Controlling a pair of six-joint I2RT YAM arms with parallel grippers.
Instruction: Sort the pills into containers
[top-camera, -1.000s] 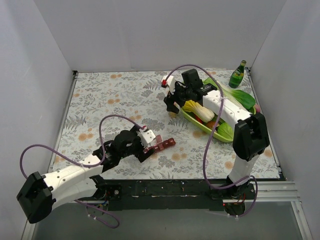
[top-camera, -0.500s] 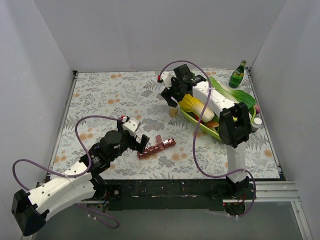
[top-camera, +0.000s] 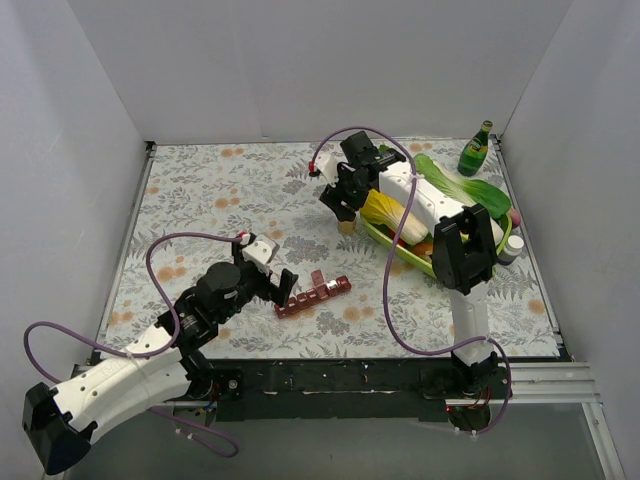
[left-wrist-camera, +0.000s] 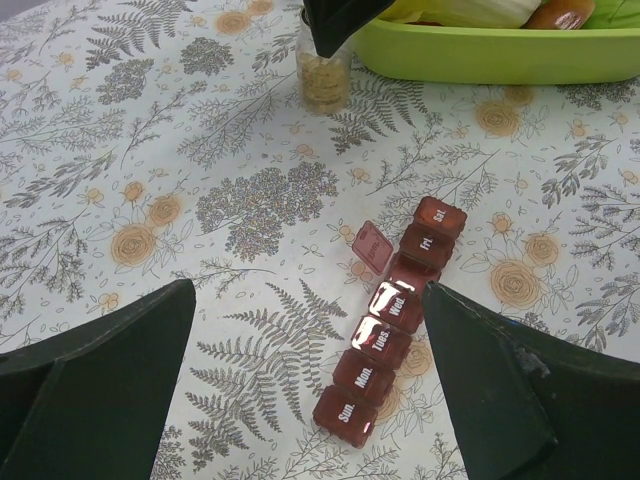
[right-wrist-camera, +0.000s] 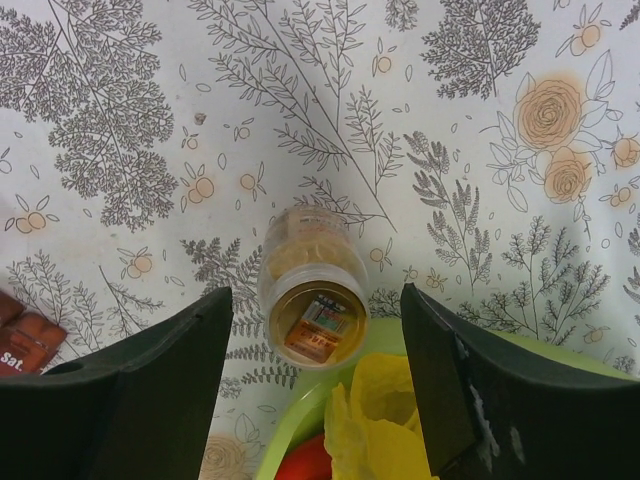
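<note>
The containers (top-camera: 313, 296) are a dark-red strip of day-marked compartments on the floral table. In the left wrist view (left-wrist-camera: 395, 320) one lid (left-wrist-camera: 372, 245) stands open. My left gripper (top-camera: 283, 289) is open and empty just left of the strip, which lies between its fingers (left-wrist-camera: 308, 290). The pills (right-wrist-camera: 310, 245) show as an amber mass in a small clear jar (right-wrist-camera: 312, 290) with a clear top. The jar stands by the tray's left end (top-camera: 346, 226). My right gripper (top-camera: 340, 207) is open above it, a finger on each side (right-wrist-camera: 315, 300), not touching it.
A long green tray (top-camera: 392, 250) holds yellow cabbage (top-camera: 395, 220), leafy greens and red produce; its rim is at the jar's right side. A green bottle (top-camera: 475, 148) stands at the back right and a white bottle (top-camera: 510, 248) by the tray. Walls close three sides.
My left gripper has risen off the strip and stayed open. My right gripper has come down a little, over the jar.
</note>
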